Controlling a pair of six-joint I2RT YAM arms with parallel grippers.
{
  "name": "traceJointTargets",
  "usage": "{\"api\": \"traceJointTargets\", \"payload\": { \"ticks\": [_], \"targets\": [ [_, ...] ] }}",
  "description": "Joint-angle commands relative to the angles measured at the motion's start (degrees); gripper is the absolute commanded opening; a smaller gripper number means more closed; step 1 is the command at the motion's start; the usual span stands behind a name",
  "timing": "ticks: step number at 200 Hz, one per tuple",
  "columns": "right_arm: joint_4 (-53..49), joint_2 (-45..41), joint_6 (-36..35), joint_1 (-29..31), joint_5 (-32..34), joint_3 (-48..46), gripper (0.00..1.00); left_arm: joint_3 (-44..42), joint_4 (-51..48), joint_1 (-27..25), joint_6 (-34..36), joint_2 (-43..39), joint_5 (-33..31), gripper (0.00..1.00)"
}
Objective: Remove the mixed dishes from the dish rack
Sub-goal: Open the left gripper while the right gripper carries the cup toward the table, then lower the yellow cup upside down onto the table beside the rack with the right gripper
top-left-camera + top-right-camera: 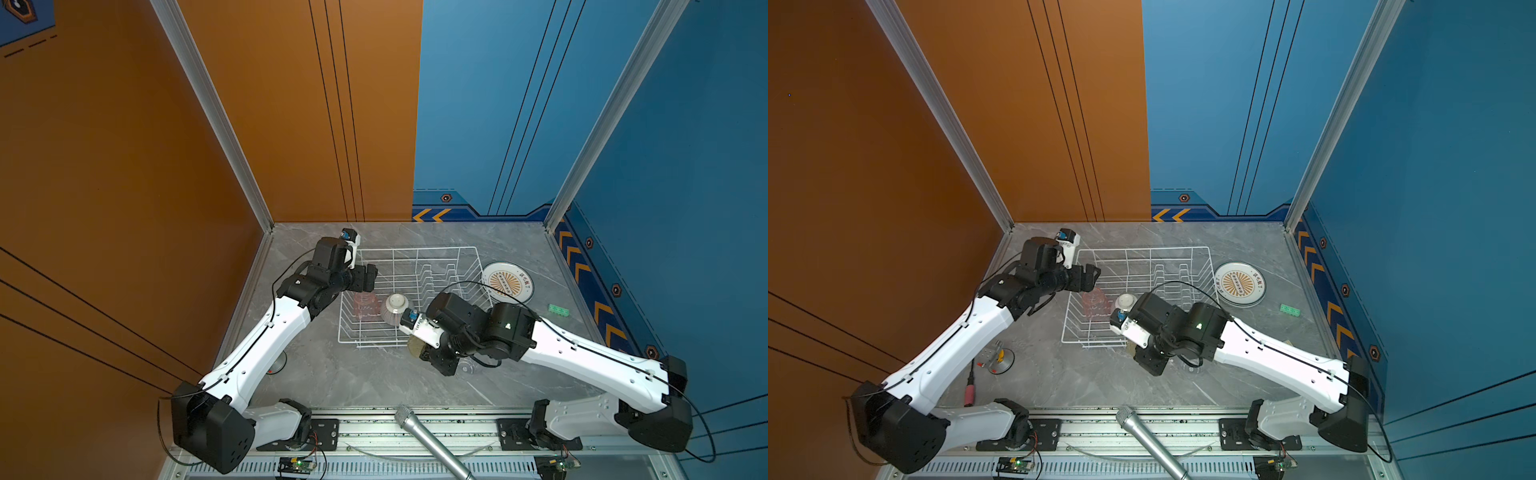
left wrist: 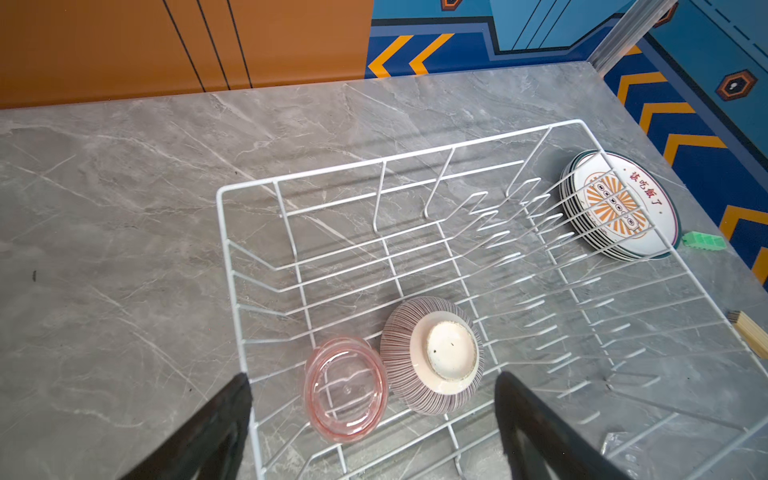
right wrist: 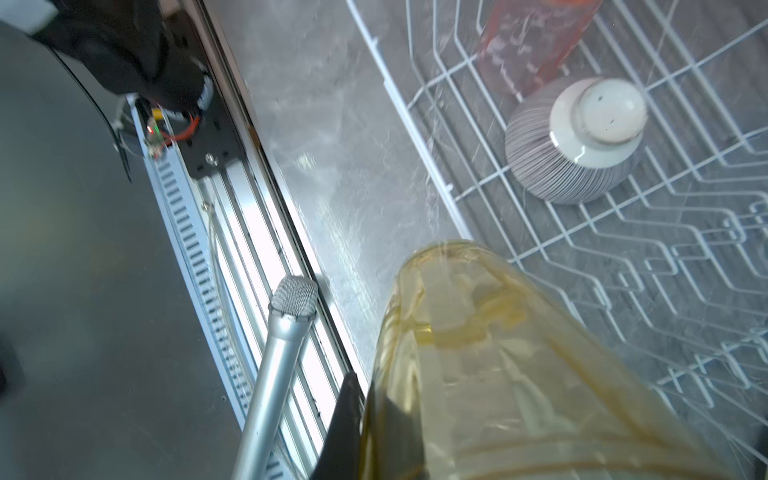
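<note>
The white wire dish rack (image 1: 415, 250) (image 1: 1142, 249) stands mid-table in both top views. Inside it, near the front left, a pink tumbler (image 1: 365, 305) (image 2: 345, 388) lies beside an upside-down striped bowl (image 1: 395, 307) (image 2: 432, 355) (image 3: 573, 141). A stack of plates (image 1: 508, 281) (image 2: 619, 203), sunburst design on top, rests on the table to the right of the rack. My left gripper (image 1: 370, 276) (image 2: 374, 386) hangs open over the rack's left side, above the pink tumbler. My right gripper (image 1: 424, 351) is shut on an amber tumbler (image 3: 498, 365) (image 1: 415, 345), just outside the middle of the rack's front edge.
A green block (image 1: 558, 309) lies right of the plates. A clear glass piece (image 1: 465, 368) sits on the table under the right wrist. A silver microphone (image 1: 428, 436) pokes in over the front rail. A suction-cup fixture (image 1: 998, 359) and a pink-handled tool (image 1: 969, 390) lie front left.
</note>
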Motion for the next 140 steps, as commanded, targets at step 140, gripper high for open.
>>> {"api": "traceJointTargets", "payload": {
  "ticks": [140],
  "targets": [
    [-6.6, 15.9, -2.64, 4.66, 10.83, -0.9, 0.0, -2.12, -0.01, -0.47, -0.61, -1.63, -1.11, 0.92]
  ]
}}
